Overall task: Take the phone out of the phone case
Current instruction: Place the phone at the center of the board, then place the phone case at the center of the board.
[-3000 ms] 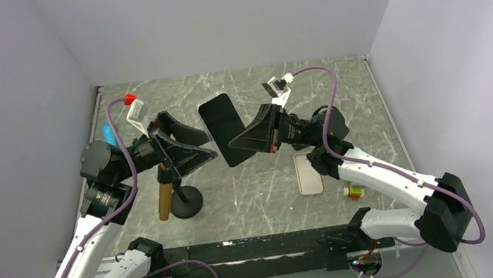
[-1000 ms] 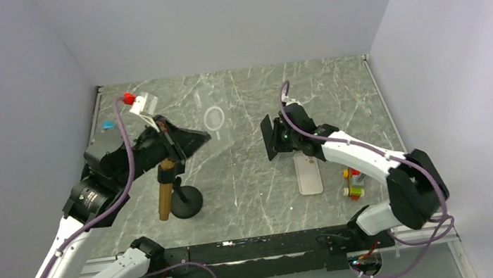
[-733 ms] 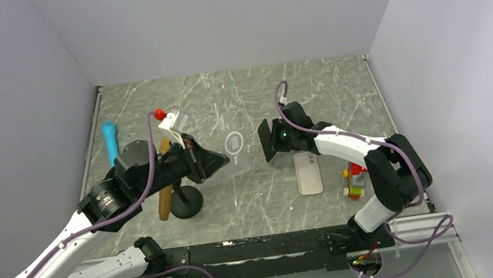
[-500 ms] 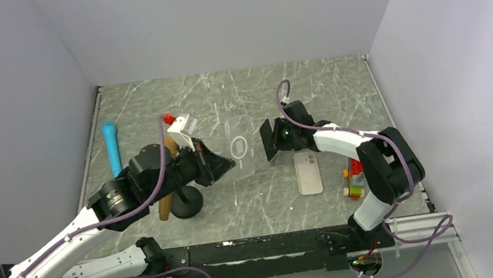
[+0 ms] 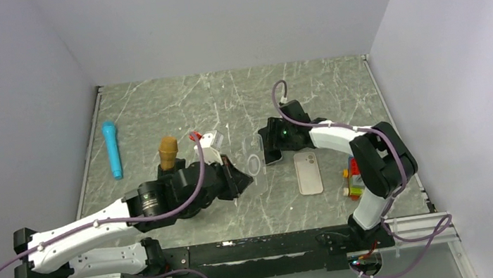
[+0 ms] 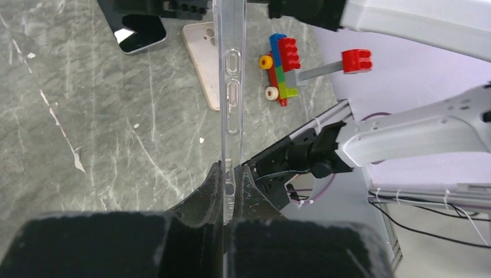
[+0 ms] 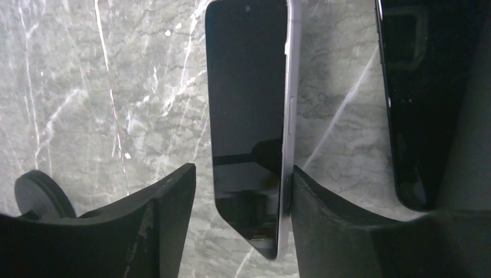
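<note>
The clear phone case (image 5: 254,164) hangs edge-on above the table, and my left gripper (image 5: 237,178) is shut on its near end. In the left wrist view the case (image 6: 231,75) runs straight up from my left gripper (image 6: 231,174). The phone (image 7: 249,116), black screen with a silver rim, is out of the case and rests on the marble. My right gripper (image 7: 242,171) is open around its near end. The right finger (image 7: 330,220) touches the rim; the left finger stands apart. The phone (image 6: 136,33) also shows in the left wrist view.
A beige phone (image 5: 308,172) lies face down right of centre, with a small brick toy (image 5: 353,182) beside it. A blue stick (image 5: 111,150) lies at the far left. A brown handle on a black stand (image 5: 168,152) rises behind my left arm. A dark glossy slab (image 7: 417,104) sits right of the phone.
My left arm has swung right and toward the near edge, carrying the empty case. My right gripper has opened, and the phone is no longer clamped.
</note>
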Action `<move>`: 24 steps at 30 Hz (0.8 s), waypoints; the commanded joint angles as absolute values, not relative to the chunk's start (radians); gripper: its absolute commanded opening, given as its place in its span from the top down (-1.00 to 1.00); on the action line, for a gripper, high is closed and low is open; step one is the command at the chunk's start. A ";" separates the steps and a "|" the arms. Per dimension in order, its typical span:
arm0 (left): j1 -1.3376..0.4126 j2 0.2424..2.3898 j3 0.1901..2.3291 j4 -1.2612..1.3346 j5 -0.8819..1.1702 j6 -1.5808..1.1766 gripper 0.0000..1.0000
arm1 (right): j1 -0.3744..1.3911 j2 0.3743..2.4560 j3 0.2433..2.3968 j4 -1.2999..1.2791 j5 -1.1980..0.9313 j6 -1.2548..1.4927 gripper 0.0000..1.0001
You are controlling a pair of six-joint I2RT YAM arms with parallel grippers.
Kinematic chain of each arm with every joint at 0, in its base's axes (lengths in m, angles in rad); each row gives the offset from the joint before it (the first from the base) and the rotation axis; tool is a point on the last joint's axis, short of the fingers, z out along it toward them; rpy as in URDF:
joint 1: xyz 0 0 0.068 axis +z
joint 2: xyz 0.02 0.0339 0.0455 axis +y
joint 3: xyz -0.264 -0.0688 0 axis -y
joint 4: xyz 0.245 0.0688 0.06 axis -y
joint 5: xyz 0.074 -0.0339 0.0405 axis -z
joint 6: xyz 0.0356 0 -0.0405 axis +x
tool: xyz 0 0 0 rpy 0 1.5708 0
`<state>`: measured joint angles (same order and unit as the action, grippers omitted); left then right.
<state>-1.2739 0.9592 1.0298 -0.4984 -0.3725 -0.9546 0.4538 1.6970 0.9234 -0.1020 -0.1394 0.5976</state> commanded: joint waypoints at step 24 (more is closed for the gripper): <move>-1.281 1.432 1.032 -0.237 -0.199 -1.262 1.00 | 0.450 0.902 1.183 -0.591 0.146 0.456 -0.94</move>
<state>-1.2762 1.3880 1.0084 -0.3286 -0.2611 -1.1870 0.4530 0.9527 1.1793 -0.5098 0.1062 0.4713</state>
